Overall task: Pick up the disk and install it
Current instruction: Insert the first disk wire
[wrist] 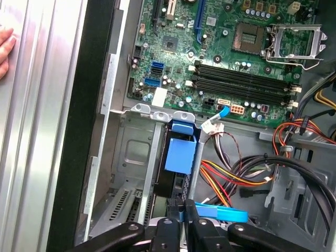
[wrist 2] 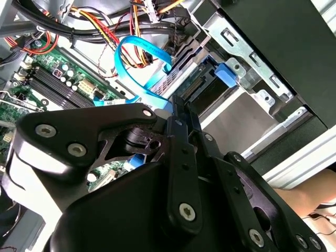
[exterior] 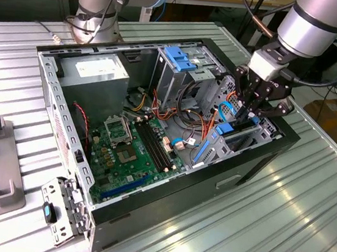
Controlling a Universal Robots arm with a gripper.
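Silver-grey metal disk in bright blue plastic carrier (exterior: 232,137) sits on edge in the grey metal bay of the open black computer case (exterior: 243,172), at the exterior view's right. The black pincer (exterior: 248,114) is directly above it, fingers pressed onto its upper edge. First wrist view: a person's fingertips (wrist: 4,47) rest on the ribbed tabletop (wrist: 47,131). The disk's long axis points from the pincer toward the green motherboard (wrist: 231,79).

Exterior view overlooks the whole open case (exterior: 210,189) from above; both wrist views peer closely inside, sharing the motherboard (wrist: 178,63).
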